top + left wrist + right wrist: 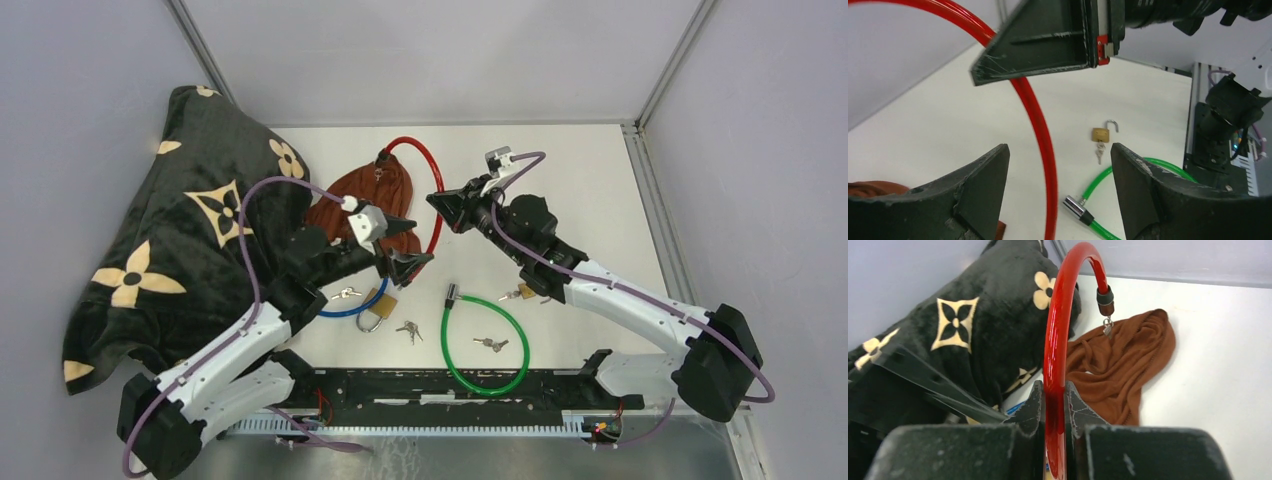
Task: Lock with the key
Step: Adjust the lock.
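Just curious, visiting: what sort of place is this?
Likely a robot test booth: left arm and right arm bolted at a white table, grey walls, a red cable lock and padlock.

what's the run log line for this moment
right hand: shut on red coated cable lock | left hand: open, cable seen between fingers | small brass padlock: shackle open, key at base

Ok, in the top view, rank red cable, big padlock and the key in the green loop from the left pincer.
1. Red cable, just right of the left pincer.
2. Big padlock, toward the arm bases.
3. Key, lower right inside the green loop.
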Tool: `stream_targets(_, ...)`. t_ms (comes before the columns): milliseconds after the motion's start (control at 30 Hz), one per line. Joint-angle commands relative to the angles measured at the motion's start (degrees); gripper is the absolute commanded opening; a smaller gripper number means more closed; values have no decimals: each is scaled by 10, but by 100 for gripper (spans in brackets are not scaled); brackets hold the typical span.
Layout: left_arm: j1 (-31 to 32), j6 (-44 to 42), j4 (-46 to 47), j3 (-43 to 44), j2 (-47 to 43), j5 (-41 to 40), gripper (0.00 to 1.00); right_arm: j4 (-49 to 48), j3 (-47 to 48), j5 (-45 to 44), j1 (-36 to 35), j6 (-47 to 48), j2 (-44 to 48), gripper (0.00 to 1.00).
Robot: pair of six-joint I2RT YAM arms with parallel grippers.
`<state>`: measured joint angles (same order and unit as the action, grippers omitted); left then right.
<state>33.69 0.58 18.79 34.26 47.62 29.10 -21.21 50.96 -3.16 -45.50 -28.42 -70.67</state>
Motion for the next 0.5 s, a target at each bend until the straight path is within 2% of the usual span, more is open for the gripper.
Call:
stream_targets(0, 51, -32, 61, -2, 48, -28, 82, -138, -4, -38, -19, -45, 25, 0)
stream_targets(100, 71, -55, 95, -6, 81, -69, 88, -147, -11, -40, -29, -51, 26, 0)
stream_targets(233, 78, -97, 149, -18, 112, -132, 85, -147, -28, -39, -34, -56, 36, 0)
stream_targets(400, 82, -135, 173, -32, 136, -137, 71, -151, -50, -30, -35, -70, 43, 0)
stream_targets(467, 88, -136, 199, -45, 142, -133, 58, -156, -55, -29, -35, -76, 41, 0)
